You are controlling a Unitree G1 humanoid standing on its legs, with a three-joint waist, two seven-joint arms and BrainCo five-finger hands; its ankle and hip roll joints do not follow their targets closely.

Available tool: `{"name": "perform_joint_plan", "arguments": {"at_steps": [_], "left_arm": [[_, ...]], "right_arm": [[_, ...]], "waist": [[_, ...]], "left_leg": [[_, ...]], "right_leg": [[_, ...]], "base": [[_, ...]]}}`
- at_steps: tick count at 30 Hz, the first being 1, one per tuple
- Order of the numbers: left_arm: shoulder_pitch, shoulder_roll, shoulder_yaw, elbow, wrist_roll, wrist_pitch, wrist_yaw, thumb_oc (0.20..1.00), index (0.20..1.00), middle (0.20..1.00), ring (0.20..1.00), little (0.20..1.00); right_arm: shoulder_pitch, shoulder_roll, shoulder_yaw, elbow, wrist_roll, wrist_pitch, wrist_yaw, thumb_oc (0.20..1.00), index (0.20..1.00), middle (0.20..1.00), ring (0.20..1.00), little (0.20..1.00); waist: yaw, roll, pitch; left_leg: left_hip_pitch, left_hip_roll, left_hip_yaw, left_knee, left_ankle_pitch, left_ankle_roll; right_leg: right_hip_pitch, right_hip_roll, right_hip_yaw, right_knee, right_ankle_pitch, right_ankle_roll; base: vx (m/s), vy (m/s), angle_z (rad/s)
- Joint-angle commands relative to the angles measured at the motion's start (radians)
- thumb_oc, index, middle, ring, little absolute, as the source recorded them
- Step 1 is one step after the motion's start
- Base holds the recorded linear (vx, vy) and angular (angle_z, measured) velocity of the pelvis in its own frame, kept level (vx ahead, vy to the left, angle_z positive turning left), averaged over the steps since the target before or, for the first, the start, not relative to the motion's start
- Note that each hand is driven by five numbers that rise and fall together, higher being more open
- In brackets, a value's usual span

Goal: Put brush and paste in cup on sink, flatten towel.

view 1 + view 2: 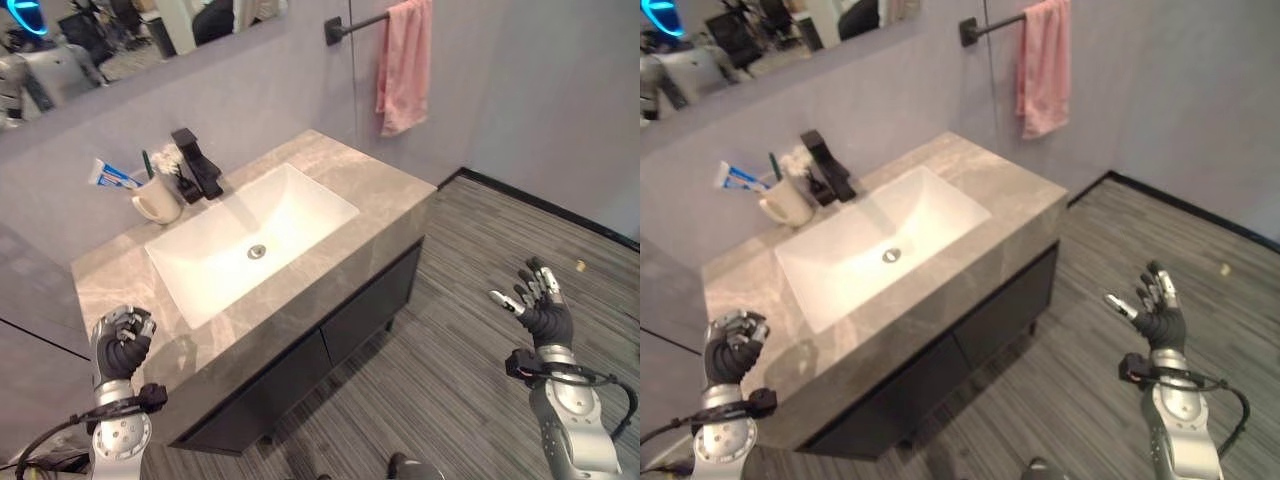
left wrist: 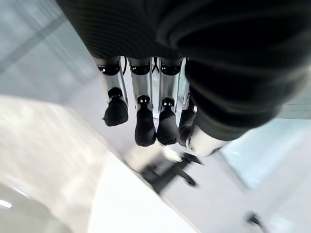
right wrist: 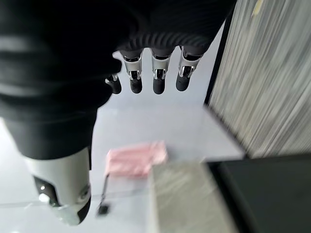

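A cream cup point(image 1: 158, 198) stands on the marble counter point(image 1: 375, 190) left of the black faucet point(image 1: 200, 165). A blue-and-white toothpaste tube point(image 1: 110, 176) and a green brush point(image 1: 148, 163) stick out of the cup. A pink towel point(image 1: 405, 65) hangs bunched over a black wall bar point(image 1: 355, 25); it also appears as the towel point(image 3: 136, 158) in the right wrist view. My left hand point(image 1: 120, 343) is low beside the counter's left end, its fingers point(image 2: 141, 121) curled and holding nothing. My right hand point(image 1: 543, 305) is raised over the floor right of the cabinet, with its fingers point(image 3: 158, 80) spread.
A white basin point(image 1: 250, 235) with a metal drain is set into the counter. Dark cabinet doors point(image 1: 330, 330) sit below it. A mirror point(image 1: 120, 40) runs along the wall above. Striped grey flooring point(image 1: 480, 260) spreads to the right.
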Motion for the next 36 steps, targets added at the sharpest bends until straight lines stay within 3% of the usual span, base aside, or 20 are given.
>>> {"name": "perform_joint_plan", "arguments": {"at_steps": [1,5,7,8,10,11,12,13,14,15,16,18,20,21,23,24,28,29,32,36], "left_arm": [[0.008,0.065,0.034,-0.091,0.016,-0.062,0.052,0.200,0.200,0.200,0.200,0.200],[-0.031,0.103,0.000,-0.093,-0.007,-0.086,0.040,0.200,0.200,0.200,0.200,0.200],[-0.033,0.104,-0.001,-0.091,-0.007,-0.086,0.040,0.200,0.200,0.200,0.200,0.200],[-0.043,0.116,-0.036,-0.079,-0.033,-0.089,0.034,0.200,0.200,0.200,0.200,0.200],[-0.043,0.115,-0.047,-0.065,-0.052,-0.091,0.036,0.200,0.200,0.200,0.200,0.200],[-0.045,0.112,-0.081,-0.047,-0.114,-0.106,0.017,0.200,0.200,0.200,0.200,0.200],[-0.065,0.114,-0.098,-0.029,-0.146,-0.113,0.019,0.200,0.200,0.200,0.200,0.200],[-0.100,0.123,-0.141,-0.006,-0.189,-0.124,0.018,0.200,0.200,0.200,0.200,0.200],[-0.113,0.126,-0.164,0.007,-0.186,-0.125,0.018,0.200,0.200,0.200,0.200,0.200],[-0.126,0.120,-0.198,0.025,-0.202,-0.127,0.004,0.200,0.200,0.200,0.200,0.200],[-0.137,0.112,-0.228,0.043,-0.226,-0.133,-0.022,0.200,0.200,0.200,0.200,0.200],[-0.137,0.108,-0.238,0.053,-0.228,-0.137,-0.032,0.200,0.200,0.200,0.200,0.200],[-0.119,0.091,-0.266,0.117,-0.237,-0.126,-0.045,0.200,0.200,0.200,0.200,0.200],[-0.107,0.065,-0.283,0.194,-0.282,-0.114,-0.053,0.200,0.200,0.200,0.200,0.200],[-0.092,0.017,-0.299,0.379,-0.320,-0.087,-0.063,0.200,0.200,0.200,0.200,0.200],[-0.076,-0.006,-0.286,0.503,-0.316,-0.059,-0.071,0.200,0.200,0.200,0.200,0.200],[-0.090,0.006,-0.275,0.707,-0.280,-0.023,-0.036,0.200,0.200,0.200,0.200,0.200],[-0.112,0.022,-0.277,0.787,-0.270,-0.008,-0.014,0.200,0.200,0.200,0.200,0.200],[-0.148,0.027,-0.303,0.872,-0.248,-0.001,0.016,0.200,0.200,0.200,0.200,0.200],[-0.187,0.005,-0.310,0.961,-0.257,0.001,0.042,0.200,0.200,0.200,0.200,0.200]], "right_arm": [[-0.107,-0.025,0.019,-0.027,-0.043,-0.085,-0.036,1.000,1.000,1.000,1.000,1.000],[-0.149,-0.027,0.036,-0.012,-0.070,-0.087,-0.050,1.000,1.000,1.000,1.000,1.000],[-0.151,-0.026,0.036,-0.011,-0.071,-0.087,-0.050,1.000,1.000,1.000,1.000,1.000],[-0.189,-0.034,0.066,-0.001,-0.083,-0.080,-0.051,1.000,1.000,1.000,1.000,1.000],[-0.209,-0.041,0.085,0.002,-0.090,-0.073,-0.047,1.000,1.000,1.000,1.000,1.000],[-0.221,-0.044,0.126,-0.002,-0.086,-0.076,-0.041,1.000,1.000,1.000,1.000,1.000],[-0.232,-0.052,0.145,0.004,-0.086,-0.080,-0.043,1.000,1.000,1.000,1.000,1.000],[-0.265,-0.075,0.189,-0.015,-0.080,-0.094,-0.039,1.000,1.000,1.000,1.000,1.000],[-0.289,-0.089,0.210,0.001,-0.087,-0.098,-0.045,1.000,1.000,1.000,1.000,1.000],[-0.309,-0.097,0.230,0.025,-0.079,-0.100,-0.050,1.000,1.000,1.000,1.000,1.000],[-0.322,-0.101,0.247,0.051,-0.080,-0.102,-0.058,1.000,1.000,1.000,1.000,1.000],[-0.328,-0.103,0.251,0.064,-0.080,-0.108,-0.063,1.000,1.000,1.000,1.000,1.000],[-0.322,-0.091,0.253,0.112,-0.104,-0.104,-0.087,1.000,1.000,1.000,1.000,1.000],[-0.323,-0.068,0.272,0.165,-0.121,-0.099,-0.107,1.000,1.000,1.000,1.000,1.000],[-0.305,-0.041,0.297,0.280,-0.173,-0.077,-0.129,1.000,1.000,1.000,1.000,1.000],[-0.285,-0.026,0.306,0.316,-0.209,-0.059,-0.127,1.000,1.000,1.000,1.000,1.000],[-0.257,0.027,0.323,0.388,-0.237,-0.058,-0.132,1.000,1.000,1.000,1.000,1.000],[-0.260,0.055,0.332,0.438,-0.246,-0.055,-0.136,1.000,1.000,1.000,1.000,1.000],[-0.259,0.070,0.338,0.480,-0.243,-0.056,-0.147,1.000,1.000,1.000,1.000,1.000],[-0.251,0.073,0.343,0.511,-0.241,-0.056,-0.152,1.000,1.000,1.000,1.000,1.000]], "waist": [[0.022,0.014,0.003],[0.034,0.015,-0.008],[0.038,0.014,-0.008],[0.049,0.000,-0.008],[0.055,-0.012,-0.011],[0.069,-0.049,-0.010],[0.063,-0.054,-0.009],[0.069,-0.050,0.021],[0.078,-0.053,0.028],[0.095,-0.066,0.044],[0.106,-0.076,0.060],[0.115,-0.076,0.065],[0.139,-0.082,0.081],[0.165,-0.089,0.093],[0.194,-0.098,0.106],[0.217,-0.105,0.093],[0.222,-0.181,0.057],[0.218,-0.206,0.065],[0.189,-0.190,0.087],[0.171,-0.163,0.093]], "left_leg": [[0.037,0.004,-0.051,-0.024,-0.098,0.035],[0.044,0.058,-0.057,-0.061,-0.081,0.007],[0.044,0.057,-0.054,-0.063,-0.079,0.008],[0.065,0.103,-0.049,-0.086,-0.073,-0.028],[0.083,0.125,-0.037,-0.099,-0.068,-0.047],[0.098,0.190,-0.016,-0.111,-0.050,-0.088],[0.091,0.240,-0.010,-0.108,-0.021,-0.102],[0.053,0.301,-0.111,-0.033,0.078,-0.084],[0.034,0.277,-0.207,0.006,0.102,-0.065],[-0.015,0.170,-0.300,0.080,0.065,-0.043],[-0.070,0.058,-0.269,0.117,0.008,-0.031],[-0.086,0.027,-0.238,0.131,-0.024,-0.020],[-0.186,-0.106,-0.239,0.153,-0.086,0.004],[-0.238,-0.160,-0.256,0.122,-0.043,0.002],[-0.347,-0.143,-0.133,-0.012,0.079,-0.012],[-0.318,-0.071,0.032,-0.074,0.127,0.000],[-0.229,-0.047,0.042,-0.069,0.110,0.042],[-0.171,-0.036,0.032,-0.049,0.068,0.064],[-0.137,-0.037,-0.029,-0.020,0.040,0.091],[-0.100,-0.032,-0.111,-0.061,0.047,0.078]], "right_leg": [[0.095,-0.002,-0.082,-0.154,0.012,-0.099],[0.120,-0.111,0.001,-0.258,0.042,-0.095],[0.122,-0.110,0.003,-0.268,0.050,-0.093],[0.115,-0.188,0.000,-0.359,0.124,-0.053],[0.116,-0.191,-0.028,-0.374,0.135,-0.039],[0.130,-0.160,-0.076,-0.382,0.092,-0.021],[0.088,-0.131,-0.066,-0.333,0.077,-0.031],[0.056,-0.036,-0.045,-0.261,0.005,-0.077],[0.059,0.004,-0.025,-0.274,-0.002,-0.096],[0.088,0.045,-0.009,-0.336,0.004,-0.116],[0.125,0.063,-0.013,-0.399,0.013,-0.125],[0.138,0.071,-0.006,-0.418,0.013,-0.126],[0.160,0.093,0.012,-0.452,0.015,-0.133],[0.184,0.118,0.017,-0.474,0.021,-0.127],[0.276,0.166,0.005,-0.533,0.005,-0.126],[0.342,0.207,0.002,-0.536,-0.038,-0.140],[0.365,0.178,0.012,-0.429,-0.084,-0.121],[0.325,0.144,-0.013,-0.204,-0.031,-0.053],[0.250,0.133,0.019,-0.029,0.040,-0.026],[0.197,0.120,0.016,-0.130,-0.029,-0.079]], "base": [[-0.09,-0.179,-0.58],[0.03,-0.317,-0.44],[0.12,-0.314,-0.27],[0.16,-0.406,-0.53],[0.30,-0.665,-0.68],[0.42,-0.961,-0.56],[0.55,-1.206,-0.60],[0.39,-0.851,-0.59],[0.41,-0.857,-1.27],[0.28,-0.608,-1.44],[0.21,-0.440,-1.28],[0.13,-0.183,-0.23],[0.30,-0.200,-0.44],[0.50,-0.214,-0.26],[0.52,-0.092,-0.48],[0.59,0.063,-0.45],[0.45,0.115,-0.20],[0.27,0.103,-0.72],[0.20,0.067,0.32],[0.14,-0.005,0.69]]}}
